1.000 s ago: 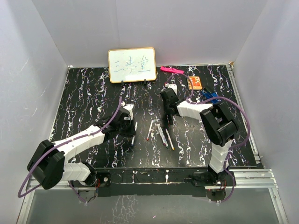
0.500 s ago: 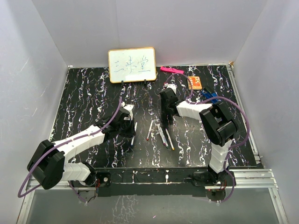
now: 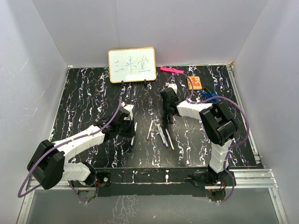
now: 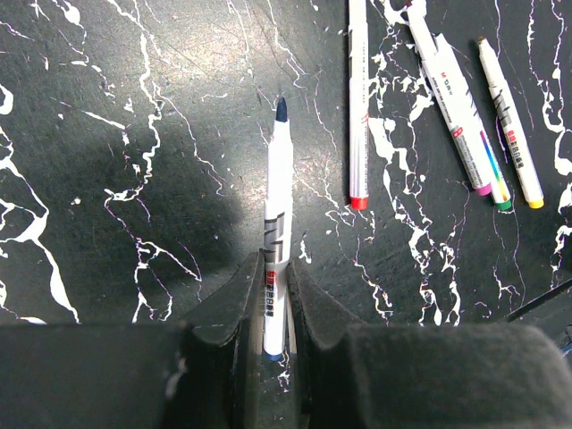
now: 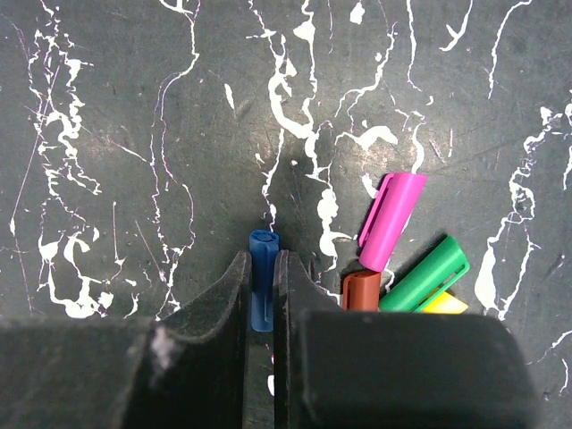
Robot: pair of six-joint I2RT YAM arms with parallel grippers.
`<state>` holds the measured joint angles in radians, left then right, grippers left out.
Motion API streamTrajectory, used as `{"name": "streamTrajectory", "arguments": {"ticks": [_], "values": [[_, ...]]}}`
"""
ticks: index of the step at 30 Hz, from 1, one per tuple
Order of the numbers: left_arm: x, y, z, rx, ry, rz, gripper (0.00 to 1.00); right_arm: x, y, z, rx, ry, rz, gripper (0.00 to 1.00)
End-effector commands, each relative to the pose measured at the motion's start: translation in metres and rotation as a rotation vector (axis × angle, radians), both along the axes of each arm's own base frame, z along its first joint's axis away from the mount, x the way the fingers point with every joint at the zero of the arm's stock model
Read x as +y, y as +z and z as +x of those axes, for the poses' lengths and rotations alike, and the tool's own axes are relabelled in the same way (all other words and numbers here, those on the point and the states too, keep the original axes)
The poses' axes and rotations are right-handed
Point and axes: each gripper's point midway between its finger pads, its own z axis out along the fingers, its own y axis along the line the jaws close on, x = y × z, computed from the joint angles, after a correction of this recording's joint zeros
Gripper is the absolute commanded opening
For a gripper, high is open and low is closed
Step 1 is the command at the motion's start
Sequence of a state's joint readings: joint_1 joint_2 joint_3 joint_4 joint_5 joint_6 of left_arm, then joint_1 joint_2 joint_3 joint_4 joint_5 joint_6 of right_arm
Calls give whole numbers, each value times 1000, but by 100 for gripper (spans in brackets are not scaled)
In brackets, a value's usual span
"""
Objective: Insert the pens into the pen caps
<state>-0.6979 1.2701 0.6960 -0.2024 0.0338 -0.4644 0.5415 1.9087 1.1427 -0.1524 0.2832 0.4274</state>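
My left gripper [image 4: 271,264] is shut on a white pen with a dark blue tip [image 4: 278,214], holding it near its rear end, low over the table; it also shows in the top view [image 3: 130,130]. Several more white pens lie to the right: a red-ended one [image 4: 357,107], a pink-ended one [image 4: 451,107] and a yellow-ended one [image 4: 508,125]. My right gripper [image 5: 262,259] is shut on the blue pen cap [image 5: 264,246]. Pink [image 5: 393,219], green [image 5: 427,275], red-brown [image 5: 361,290] and yellow [image 5: 444,304] caps lie just right of its fingers.
A small whiteboard [image 3: 132,65] stands at the back. A pink highlighter [image 3: 171,70], an orange box [image 3: 195,83] and a blue clip-like object [image 3: 210,97] lie at the back right. The loose pens [image 3: 159,133] lie between the two grippers.
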Motion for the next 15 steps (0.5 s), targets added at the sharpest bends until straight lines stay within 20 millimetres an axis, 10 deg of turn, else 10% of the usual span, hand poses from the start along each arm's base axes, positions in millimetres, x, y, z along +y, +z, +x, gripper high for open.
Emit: {"name": "streamTrajectory", "arguments": {"ticks": [1, 7, 15], "values": [[-6, 15, 6, -34, -13, -19, 0, -11, -45, -36, 169, 17, -56, 0], [-17, 20, 10, -56, -41, -68, 0, -6, -15, -21, 68, 19, -19, 0], [-44, 36, 25, -115, -87, -167, 0, 21, 82, -8, -202, 107, 203, 0]]}}
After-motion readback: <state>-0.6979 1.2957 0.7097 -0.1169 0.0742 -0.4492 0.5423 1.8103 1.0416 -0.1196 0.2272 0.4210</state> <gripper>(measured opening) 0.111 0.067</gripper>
